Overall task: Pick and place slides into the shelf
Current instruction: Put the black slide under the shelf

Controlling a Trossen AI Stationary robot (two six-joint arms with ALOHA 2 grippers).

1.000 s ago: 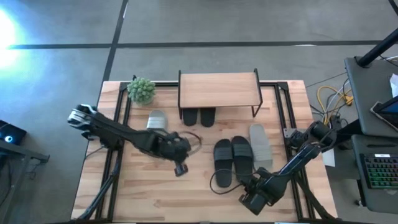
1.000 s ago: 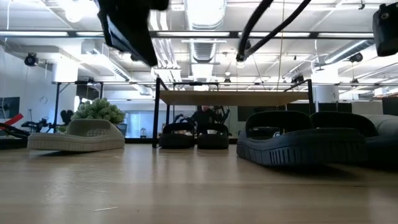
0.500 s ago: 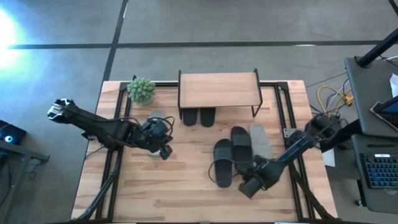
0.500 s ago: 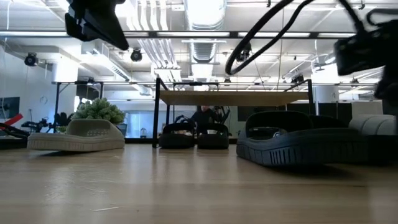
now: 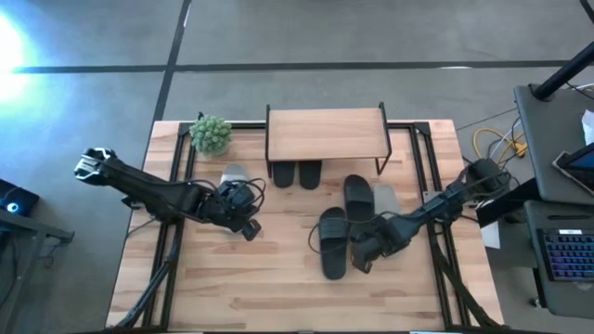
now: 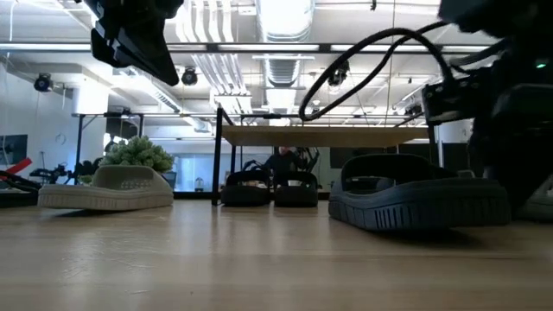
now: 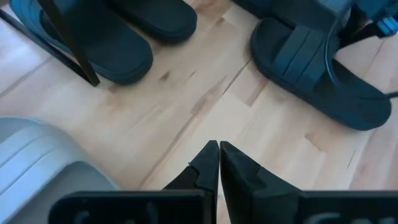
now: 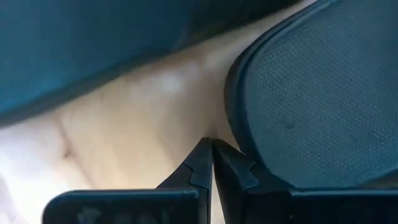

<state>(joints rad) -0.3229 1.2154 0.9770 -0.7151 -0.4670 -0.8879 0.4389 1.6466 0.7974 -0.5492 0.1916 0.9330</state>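
Note:
In the high view the shelf (image 5: pixel 327 134) stands at the far middle of the table, with two black slides (image 5: pixel 295 173) under it. A grey slide (image 5: pixel 232 174) lies to its left, partly under my left gripper (image 5: pixel 249 228), which hovers shut above the table and touches nothing; its wrist view shows the shut fingertips (image 7: pixel 218 152) over bare wood. Two black slides lie mid-table, one nearer (image 5: pixel 334 243) and one farther (image 5: pixel 359 202). A second grey slide (image 5: pixel 383 197) is partly hidden by my right arm. My right gripper (image 5: pixel 362 258) is shut, low at the table. My right gripper (image 8: pixel 212 149) is shut, fingertips down at the tabletop. The outer side of one finger (image 8: pixel 235 167) lies against the rounded heel rim (image 8: pixel 231 134) of a black slide. That slide lies flat on the table on its sole.
A small potted plant (image 5: pixel 212 134) stands at the far left, beside the shelf. Black frame rails (image 5: pixel 422 167) run along the table's sides. Bare wood (image 5: pixel 278 288) stretches along the near edge. A desk with a keyboard (image 5: pixel 566 255) stands beyond the table's right side.
My right gripper has moved from the near right toward the far edge and left, behind the farther black slide's heel, and that slide has slid toward the shelf while its neighbour stayed put. My left gripper has moved left toward the grey slide, then held still.

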